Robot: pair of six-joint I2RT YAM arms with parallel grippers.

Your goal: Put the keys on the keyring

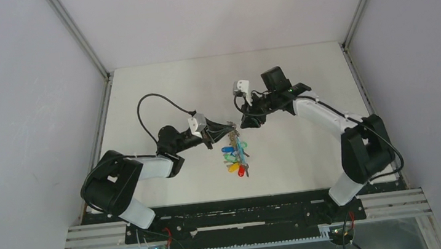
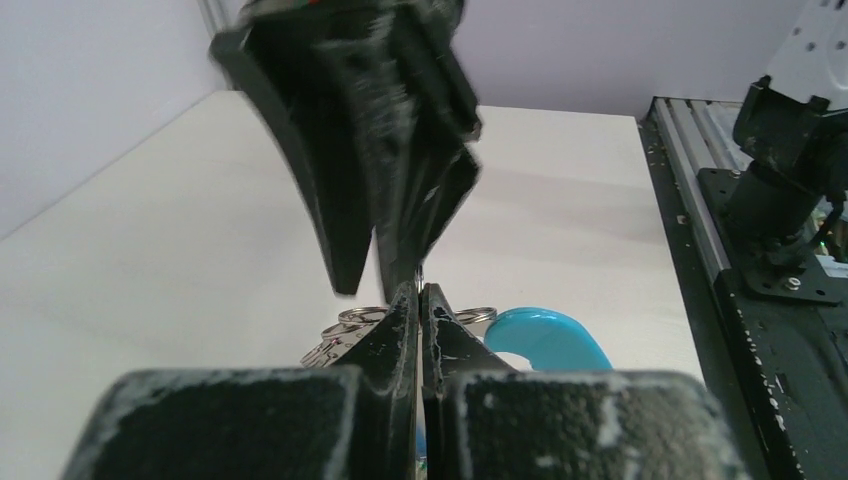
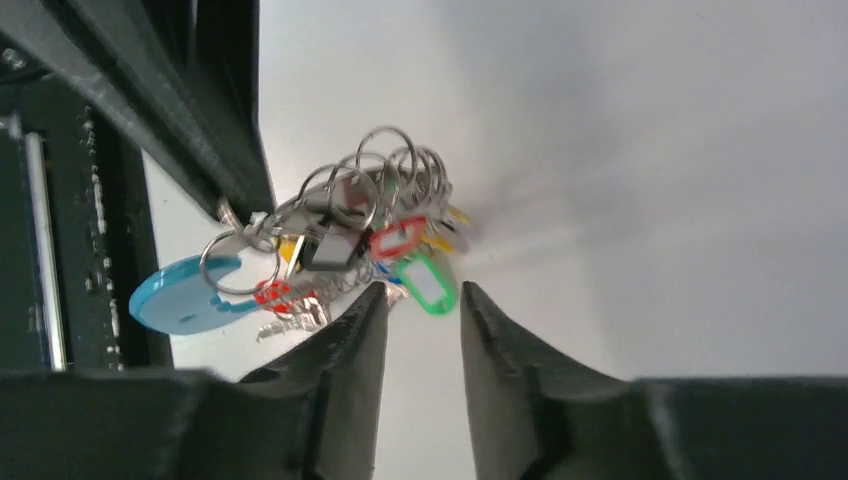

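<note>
White tabletop (image 1: 158, 88) boxed in by pale grey walls, with a black rail along the near edge. The keys (image 1: 237, 155) sit near the middle of the table as one bunch, between the two arms. The top of the bunch is at the left gripper (image 1: 217, 132) and the coloured tags trail towards the near edge; whether the low end touches the table cannot be told from above.

The left gripper is clenched, its fingers (image 2: 400, 340) pressed flat together on a thin silvery bit at the head of the bunch; its own body hides most of the keys from its camera, leaving only a few wire rings (image 2: 360, 318) and a turquoise-blue curve of the keyring (image 2: 545, 338) showing. From the right wrist that turquoise piece (image 3: 185, 295) hangs just beside the clamped link, cut into by a ring; how far it forms a loop is hard to make out.

The right gripper (image 1: 244, 122) is released, fingers (image 3: 360, 340) parted with nothing between them, just short of the bunch. Closest to it are a green tag (image 3: 428, 285) and a red tag (image 3: 398, 238), under a fan of split rings (image 3: 400, 165); a yellow tag is mostly hidden behind them. Both tags have white label windows; any writing is too blurred to read.
</note>
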